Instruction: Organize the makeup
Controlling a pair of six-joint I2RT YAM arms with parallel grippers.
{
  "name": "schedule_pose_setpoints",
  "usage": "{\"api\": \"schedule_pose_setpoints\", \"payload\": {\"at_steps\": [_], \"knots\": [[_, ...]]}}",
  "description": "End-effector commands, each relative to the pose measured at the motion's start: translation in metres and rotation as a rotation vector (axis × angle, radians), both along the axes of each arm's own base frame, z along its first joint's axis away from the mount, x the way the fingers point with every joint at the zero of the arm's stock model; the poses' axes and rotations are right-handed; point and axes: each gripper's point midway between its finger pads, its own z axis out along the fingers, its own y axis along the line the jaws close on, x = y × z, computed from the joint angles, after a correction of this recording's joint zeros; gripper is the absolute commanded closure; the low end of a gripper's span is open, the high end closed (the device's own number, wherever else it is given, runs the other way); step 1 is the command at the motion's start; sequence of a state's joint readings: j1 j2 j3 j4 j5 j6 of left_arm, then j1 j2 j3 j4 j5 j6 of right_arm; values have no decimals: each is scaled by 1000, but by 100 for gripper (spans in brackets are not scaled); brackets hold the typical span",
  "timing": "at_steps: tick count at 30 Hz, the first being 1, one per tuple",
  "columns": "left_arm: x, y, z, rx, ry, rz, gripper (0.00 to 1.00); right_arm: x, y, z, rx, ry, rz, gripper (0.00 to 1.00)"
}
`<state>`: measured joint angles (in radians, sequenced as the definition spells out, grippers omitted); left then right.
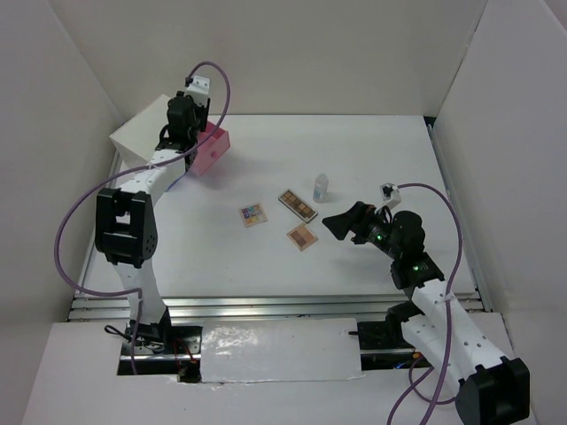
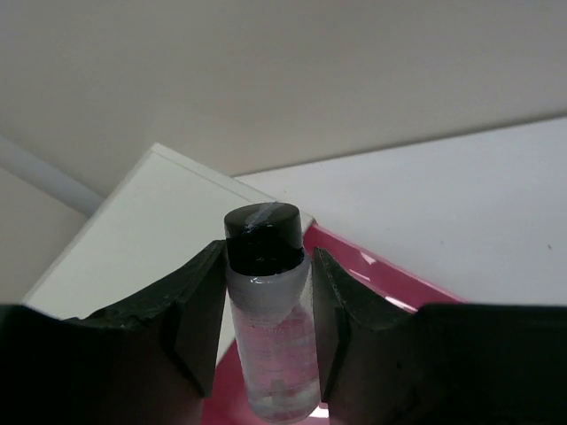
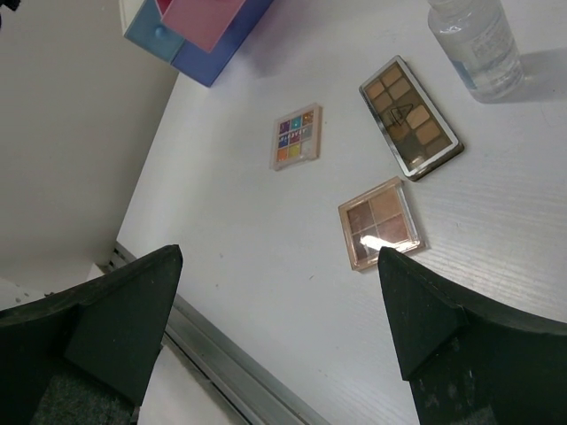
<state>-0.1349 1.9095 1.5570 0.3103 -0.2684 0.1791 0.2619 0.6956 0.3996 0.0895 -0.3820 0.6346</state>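
My left gripper [image 1: 193, 110] is shut on the clear dark-capped tube [image 2: 270, 319], held over the open pink drawer [image 2: 381, 279] of the white box [image 1: 142, 135]. My right gripper [image 1: 339, 221] is open and empty above the table, right of the palettes. In the right wrist view its jaws stand wide apart [image 3: 279, 257]. On the table lie a multicoloured palette [image 1: 253, 214] [image 3: 295, 136], a long brown palette [image 1: 298, 204] [image 3: 410, 117] and a small square tan palette [image 1: 302, 236] [image 3: 379, 221]. A small clear bottle [image 1: 321, 187] [image 3: 474, 40] stands upright behind them. The lipstick and compact are out of view.
The white box stands at the table's back left corner; the right wrist view shows its pink and blue drawers [image 3: 199, 31]. White walls enclose the table on three sides. A metal rail [image 1: 266, 305] runs along the near edge.
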Motion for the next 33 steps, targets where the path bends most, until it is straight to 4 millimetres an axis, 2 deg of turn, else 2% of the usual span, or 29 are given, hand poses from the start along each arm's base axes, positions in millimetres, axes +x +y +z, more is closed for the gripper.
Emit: {"api": "schedule_pose_setpoints", "payload": {"at_steps": [1, 4, 5, 6, 7, 8, 9, 10, 11, 17, 20, 21, 22, 24, 25, 27, 28, 29, 30, 31, 32, 33], "knots": [[6, -15, 7, -1, -64, -79, 83, 2, 4, 8, 7, -46, 22, 0], [8, -17, 4, -11, -53, -89, 62, 2, 4, 8, 6, -46, 20, 0], [7, -17, 4, -11, -53, -89, 47, 3, 4, 8, 6, -46, 17, 0], [4, -15, 15, -20, -86, -80, 39, 3, 4, 7, 5, -43, 17, 0], [1, -11, 15, -39, -98, -56, 32, 3, 4, 7, 3, -42, 16, 0], [-2, -8, 22, -53, -122, -37, 18, 4, 3, 6, 3, -41, 14, 0], [-7, -5, 38, -62, -162, -27, 14, 4, 4, 5, 2, -38, 16, 0], [-8, -6, 43, -52, -169, -28, 11, 4, 4, 6, 2, -39, 16, 0], [-11, -5, 52, -52, -181, -26, 1, 4, 4, 6, 3, -39, 16, 0], [-29, 2, 96, -112, -233, 32, 1, 4, 3, 7, 2, -42, 11, 0], [-38, -1, 102, -168, -208, 73, 1, 4, 3, 6, 3, -42, 8, 0], [-39, -6, 114, -205, -212, 66, 1, 5, 2, 7, 2, -42, 2, 0], [-42, -22, 99, -229, -123, 29, 1, 5, 2, 7, 5, -43, 0, 0], [-51, -41, 102, -265, -96, 16, 1, 5, -1, 7, 5, -48, -20, 0], [-62, -68, 98, -276, -60, -20, 1, 5, -3, 11, 10, -65, -33, 0], [-75, -101, 85, -321, -1, -73, 1, 6, -10, 12, 7, -77, -76, 0], [-87, -132, 80, -333, 37, -140, 1, 4, -15, 17, 8, -95, -101, 0], [-97, -149, 64, -362, 91, -167, 1, 5, -20, 20, 12, -106, -132, 0], [-105, -165, 57, -384, 113, -204, 1, 5, -24, 17, 13, -105, -160, 0], [-120, -192, 56, -405, 129, -279, 1, 5, -34, 23, 28, -127, -221, 0], [-129, -210, 38, -439, 154, -324, 1, 5, -39, 20, 34, -128, -252, 0], [-138, -229, 37, -465, 151, -394, 1, 8, -50, 22, 34, -137, -318, 0]]}}
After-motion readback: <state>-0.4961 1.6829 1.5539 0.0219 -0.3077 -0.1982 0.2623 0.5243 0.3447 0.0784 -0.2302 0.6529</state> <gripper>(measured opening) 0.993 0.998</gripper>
